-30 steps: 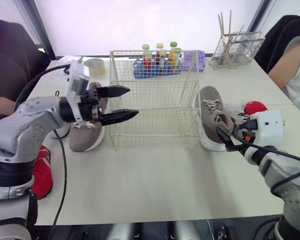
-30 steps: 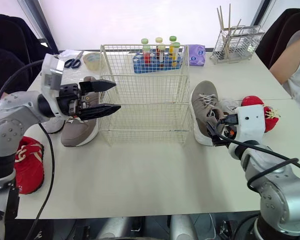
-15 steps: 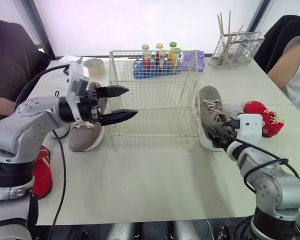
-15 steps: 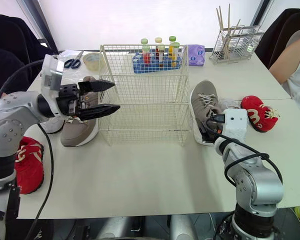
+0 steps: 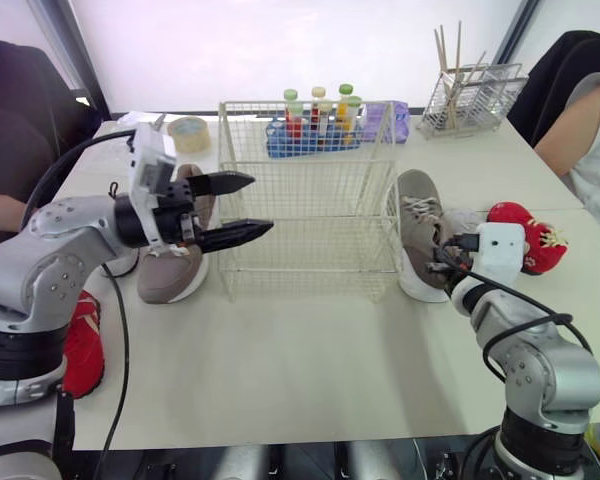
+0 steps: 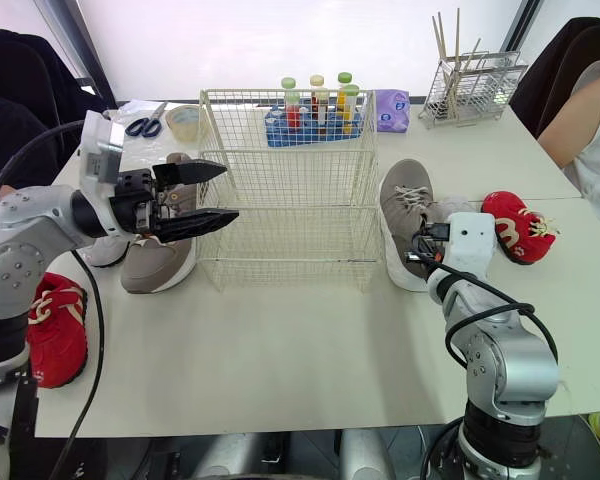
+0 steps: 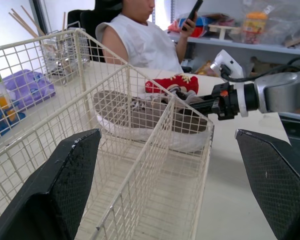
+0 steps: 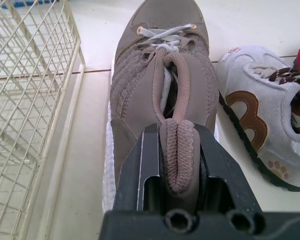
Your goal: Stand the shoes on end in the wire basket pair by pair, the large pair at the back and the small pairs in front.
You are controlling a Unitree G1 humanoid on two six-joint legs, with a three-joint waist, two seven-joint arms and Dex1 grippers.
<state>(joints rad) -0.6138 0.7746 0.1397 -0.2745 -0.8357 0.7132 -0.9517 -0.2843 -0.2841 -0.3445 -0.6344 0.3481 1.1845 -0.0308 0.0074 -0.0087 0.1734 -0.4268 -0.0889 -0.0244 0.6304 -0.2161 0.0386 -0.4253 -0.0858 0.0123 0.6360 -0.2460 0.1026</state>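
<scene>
Grips the heel collar of the taupe sneaker (image 6: 398, 205) with the right pincer (image 8: 179, 150), clamped shut; a second ago hung just short of that heel. Holds the left pincer (image 6: 230, 190) spread wide as before, beside the wire basket's (image 6: 285, 240) left wall. Leaves broad bare surface (image 6: 280, 350) along the near edge. Keeps the sneaker flat, just right of the basket, small grey shoe (image 8: 260, 125) just beside it.

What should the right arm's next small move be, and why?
Probably lift the taupe shoe off the table: the right gripper is shut on its heel collar, yet the shoe lies flat beside the empty wire basket.
</scene>
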